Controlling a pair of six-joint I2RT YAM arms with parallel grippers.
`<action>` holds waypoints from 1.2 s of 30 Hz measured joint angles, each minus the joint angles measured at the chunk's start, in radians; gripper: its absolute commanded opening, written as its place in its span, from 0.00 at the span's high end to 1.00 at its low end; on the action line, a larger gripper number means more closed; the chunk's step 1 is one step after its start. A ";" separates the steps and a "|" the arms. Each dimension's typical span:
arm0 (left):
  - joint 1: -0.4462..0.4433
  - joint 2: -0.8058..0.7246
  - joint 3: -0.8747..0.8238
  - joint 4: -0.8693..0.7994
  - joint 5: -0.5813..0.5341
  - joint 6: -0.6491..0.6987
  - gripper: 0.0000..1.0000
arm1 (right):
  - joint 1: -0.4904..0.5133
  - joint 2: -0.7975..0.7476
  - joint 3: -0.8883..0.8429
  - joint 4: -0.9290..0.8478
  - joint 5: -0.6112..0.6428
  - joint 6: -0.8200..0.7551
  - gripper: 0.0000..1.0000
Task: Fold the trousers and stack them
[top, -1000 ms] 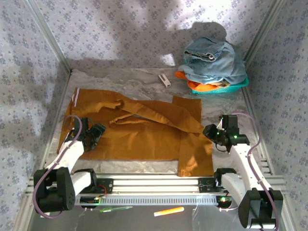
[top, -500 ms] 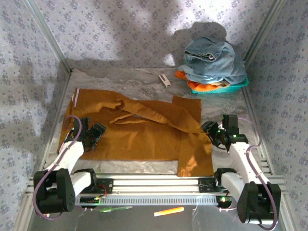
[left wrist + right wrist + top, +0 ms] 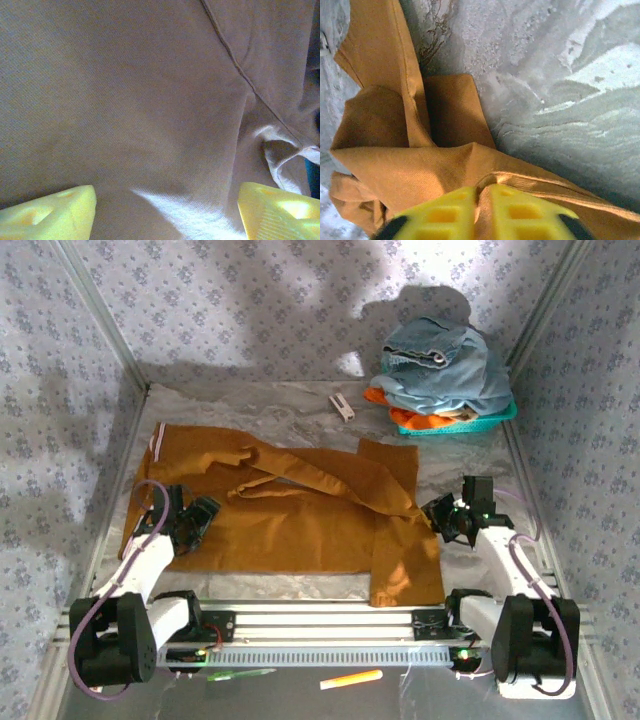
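Bench (image 3: 300, 410): a grey marbled sheet is covering it, and it is carrying everything inside the patterned walls.
Trousers (image 3: 290, 520): the mustard-brown cloth is lying spread across the near half of the bench, closer to the left wall. The striped waistband edge is showing at the far left corner. One leg is running diagonally over the body toward the right, and a folded panel is hanging down toward the near rail on the right.
Denim garment (image 3: 440, 365): the light blue cloth is sitting heaped in the far right corner, well apart from the trousers.
Basket (image 3: 500, 418): the teal rim is peeking out under the denim heap.
Orange cloth (image 3: 420, 420): it is poking out between the denim and the basket rim.
Left hand (image 3: 200, 518): it is hovering low over the left part of the trousers with its yellow fingers (image 3: 50, 212) standing wide apart, gripping nothing.
Right hand (image 3: 442, 516): it is pinching the right edge of the trousers, its fingers closed together on a raised fold of the cloth.
Pale clip (image 3: 342, 406): it is lying on the bare bench beyond the trousers, left of the basket.
Orange pen (image 3: 351, 679): it is lying in front of the near rail.
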 measured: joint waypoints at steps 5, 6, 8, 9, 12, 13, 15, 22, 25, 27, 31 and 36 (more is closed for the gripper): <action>0.000 0.000 0.000 0.000 0.003 0.001 0.26 | -0.003 -0.019 0.002 -0.004 -0.002 -0.010 1.00; 0.000 0.000 0.000 -0.001 0.003 0.002 0.26 | -0.003 -0.036 0.006 -0.018 0.003 -0.019 1.00; 0.000 -0.002 0.000 -0.001 0.003 0.003 0.26 | 0.000 -0.071 0.022 -0.043 0.017 -0.035 1.00; 0.000 -0.003 0.000 -0.001 0.003 0.003 0.26 | 0.003 -0.093 0.037 -0.058 0.027 -0.048 1.00; 0.000 -0.006 0.000 -0.002 0.003 0.003 0.27 | 0.018 -0.140 0.101 -0.101 0.058 -0.086 1.00; 0.000 -0.006 0.000 -0.004 0.003 0.003 0.27 | 0.024 -0.146 0.125 -0.110 0.068 -0.099 1.00; 0.000 -0.006 0.002 -0.011 0.003 0.003 0.28 | 0.043 -0.145 0.197 -0.132 0.097 -0.137 1.00; 0.000 -0.053 0.028 -0.038 0.002 0.003 0.29 | 0.145 0.144 0.643 -0.201 0.212 -0.359 1.00; 0.002 -0.075 0.032 -0.050 0.002 0.004 0.29 | 0.204 0.327 0.868 -0.216 0.258 -0.457 1.00; 0.002 -0.084 0.032 -0.063 0.002 0.004 0.29 | 0.248 0.459 1.025 -0.237 0.276 -0.524 1.00; 0.003 -0.092 0.034 -0.084 0.003 0.016 0.29 | 0.349 0.627 1.186 -0.267 0.301 -0.600 1.00; 0.009 -0.095 0.034 -0.090 0.008 0.023 0.29 | 0.550 0.759 1.251 -0.318 0.323 -0.636 1.00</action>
